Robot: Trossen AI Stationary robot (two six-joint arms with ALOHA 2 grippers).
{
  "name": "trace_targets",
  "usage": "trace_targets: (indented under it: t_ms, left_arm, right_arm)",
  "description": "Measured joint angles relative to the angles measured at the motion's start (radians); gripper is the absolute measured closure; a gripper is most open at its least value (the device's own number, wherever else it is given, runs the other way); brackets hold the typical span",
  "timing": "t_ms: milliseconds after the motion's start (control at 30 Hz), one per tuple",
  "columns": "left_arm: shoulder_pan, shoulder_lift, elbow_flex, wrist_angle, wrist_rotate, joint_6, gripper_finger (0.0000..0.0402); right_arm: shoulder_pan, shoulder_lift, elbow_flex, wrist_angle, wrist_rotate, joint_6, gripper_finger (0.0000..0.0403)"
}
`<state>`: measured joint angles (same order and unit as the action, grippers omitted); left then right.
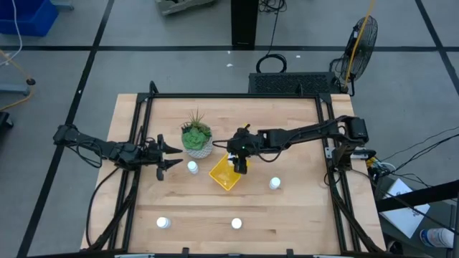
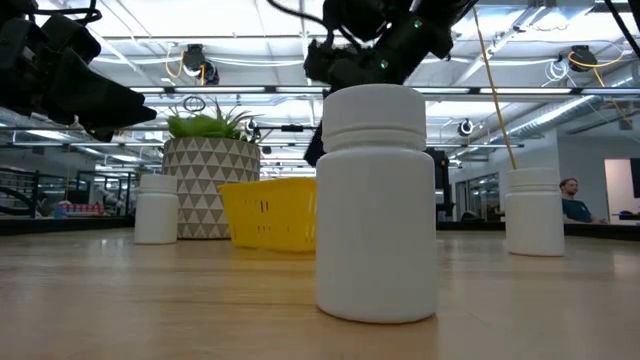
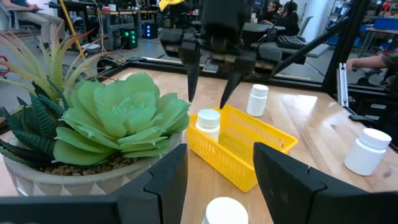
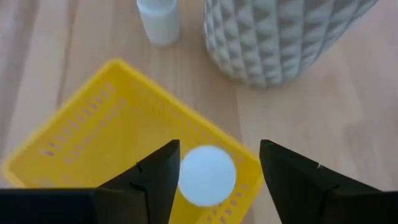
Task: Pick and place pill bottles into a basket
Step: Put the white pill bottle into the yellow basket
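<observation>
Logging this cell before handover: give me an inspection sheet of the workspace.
Surface: wooden table, bare between items.
Job's things: yellow basket holds one pill bottle; four bottles stand outside.
Clutter: potted plant beside the basket.
Grippers: right gripper open above the basket; left gripper open, holding nothing, near the plant.
Cables: black loop behind the table.
Surroundings: floor fan; people at desks.

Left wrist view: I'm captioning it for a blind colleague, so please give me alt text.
The right gripper hangs open just above a white pill bottle standing in the yellow basket. A green succulent fills the foreground, with three more bottles on the wooden table around the basket.
</observation>
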<state>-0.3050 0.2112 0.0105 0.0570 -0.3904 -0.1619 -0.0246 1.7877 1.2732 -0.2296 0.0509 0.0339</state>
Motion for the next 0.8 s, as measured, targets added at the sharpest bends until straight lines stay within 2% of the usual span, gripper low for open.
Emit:
trace_targets:
  t_ms: [300,500,633,800]
  left_arm:
    - [0.000,0.000,-0.001,0.023,-0.003,-0.008,0.0215]
    - [0.000,0.005,0.001,0.012,0.033,-0.140,0.0215]
    - [0.000,0.045,0.077,-0.156,0.049,-0.194,0.0215]
    - [0.000,0.195,0.224,-0.296,0.047,-0.191,0.0215]
  right_arm:
    - [0.031,-0.152,0.000,0.083,0.000,-0.003,0.0192]
    - [0.080,-0.298,0.000,0.175,0.000,-0.057,0.0189]
    - [0.099,-0.379,0.000,0.197,0.001,-0.099,0.0185]
    - [0.099,-0.444,-0.012,0.208,0.058,-0.131,0.0179]
